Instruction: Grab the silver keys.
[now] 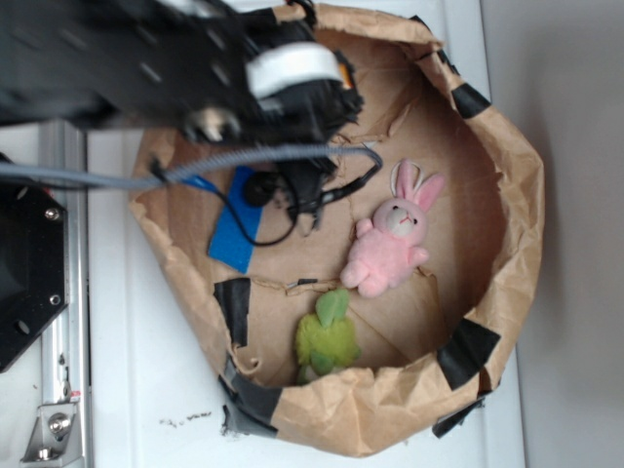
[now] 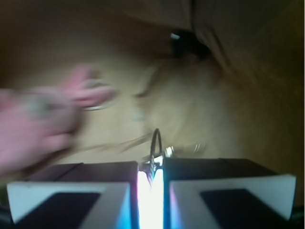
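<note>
Exterior view: the gripper (image 1: 310, 200) hangs inside the brown paper basin (image 1: 507, 185), with the pink bunny (image 1: 392, 244) just beside its tip, the green plush toy (image 1: 327, 336) farther off, and a blue card (image 1: 234, 234) on its other side. The silver keys cannot be made out here.

Wrist view: the fingers (image 2: 71, 191) are pressed nearly together on the silver keys (image 2: 156, 150), whose ring pokes out between their tips. The grasp looks made; they are clear of the floor.
</note>
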Tool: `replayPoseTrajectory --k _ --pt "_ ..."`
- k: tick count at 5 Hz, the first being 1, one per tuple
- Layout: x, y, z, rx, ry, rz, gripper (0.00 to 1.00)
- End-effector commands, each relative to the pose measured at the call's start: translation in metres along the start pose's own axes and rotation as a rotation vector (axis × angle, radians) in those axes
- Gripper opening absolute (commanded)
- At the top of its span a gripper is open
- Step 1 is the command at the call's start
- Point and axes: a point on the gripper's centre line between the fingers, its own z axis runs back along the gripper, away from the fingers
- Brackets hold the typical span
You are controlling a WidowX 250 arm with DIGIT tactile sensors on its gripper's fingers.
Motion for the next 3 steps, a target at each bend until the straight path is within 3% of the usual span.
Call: replayPoseTrajectory --k 1,2,3 --pt "0.031 -0.002 0.027 -0.024 -0.083 0.018 0.0" --pt "0.039 -0.012 0.008 0.026 -0.059 0.006 0.0" --pt "0.037 -0.018 0.002 0.011 -0.003 -0.011 0.0"
